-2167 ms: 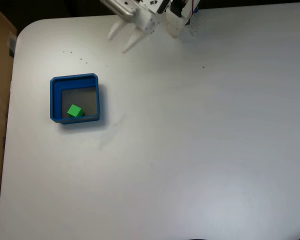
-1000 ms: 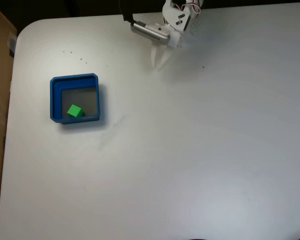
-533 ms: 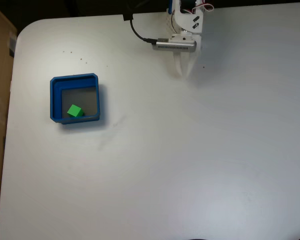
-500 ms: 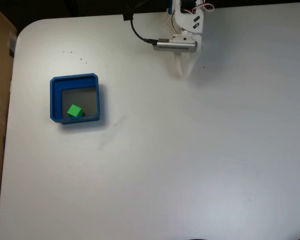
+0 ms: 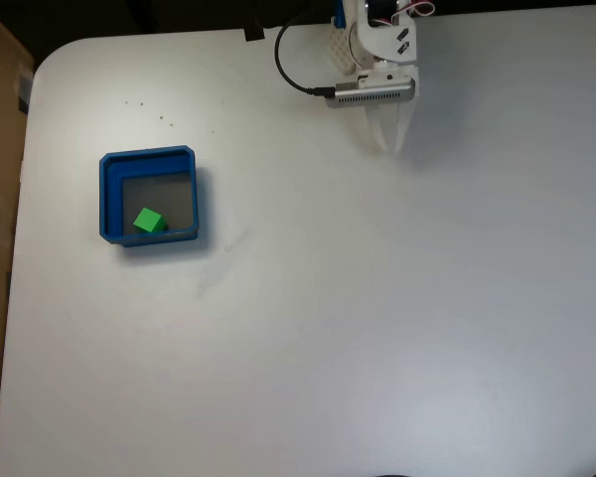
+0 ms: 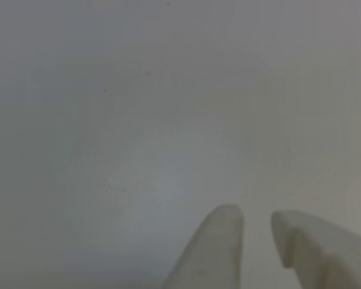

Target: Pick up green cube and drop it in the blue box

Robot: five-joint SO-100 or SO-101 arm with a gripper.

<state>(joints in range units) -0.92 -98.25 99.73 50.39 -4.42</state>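
The arm is seen at the top edge of the fixed view, its white wrist pointed down the picture. The gripper (image 5: 388, 142) is held with its two white fingers nearly together and nothing between them. In the other view, the fingertips (image 6: 219, 226) are seen side by side, a narrow gap kept between them.

End effector (image 6: 256, 220) blurred, cut off below; arm base (image 5: 377, 12) seemingly cropped above.
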